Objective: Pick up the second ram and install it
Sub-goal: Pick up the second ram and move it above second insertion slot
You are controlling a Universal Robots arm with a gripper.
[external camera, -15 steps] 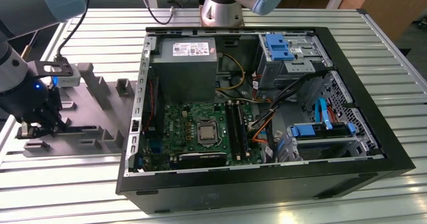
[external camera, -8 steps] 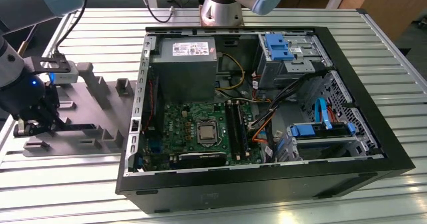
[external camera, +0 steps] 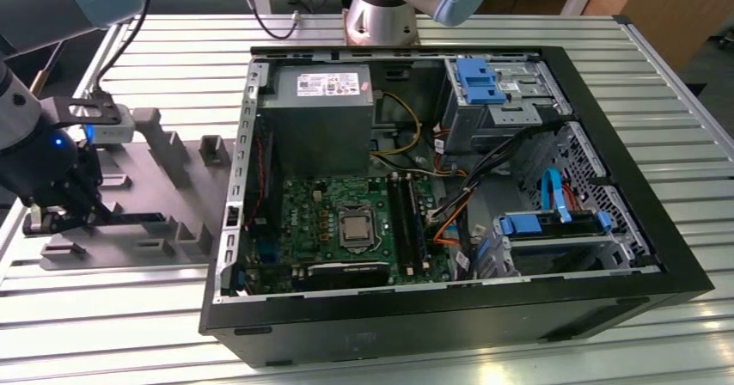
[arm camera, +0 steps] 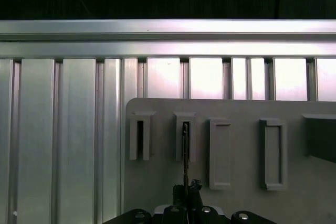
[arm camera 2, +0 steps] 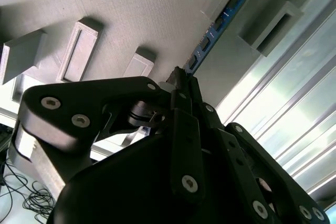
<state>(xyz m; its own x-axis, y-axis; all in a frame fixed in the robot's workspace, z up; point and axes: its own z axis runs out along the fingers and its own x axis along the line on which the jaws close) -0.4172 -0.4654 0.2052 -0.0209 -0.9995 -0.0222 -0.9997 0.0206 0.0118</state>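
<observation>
second ram: a thin dark strip point(arm camera: 185, 153) is seen edge-on in the first wrist view; its blue-green face with dark chips point(arm camera 2: 218, 27) is seen in the second wrist view.
place of the ram: it is stood on edge on the grey holder point(arm camera: 241, 109), with one end seated in a narrow slotted post of the holder and the other end between the fingertips.
gripper: it point(arm camera: 186, 191) is set low over the holder, at the ram's near end; in the exterior view it point(external camera: 71, 209) is seen above the holder's part farthest from the computer case.
jaws: they are drawn together and pinch the second ram's end.
holder: a grey moulded plate point(external camera: 115, 179) with raised posts and rectangular pockets, laid on the slatted metal table point(external camera: 115, 316); a second slotted post point(arm camera: 139, 137) is seen just beside the one that bears the ram.
computer case: an open black case point(external camera: 459, 316) is laid just beside the holder, on the exterior view's right of it.
motherboard: a green board point(external camera: 292, 222) is seen inside the case, well apart from the holder.
</observation>
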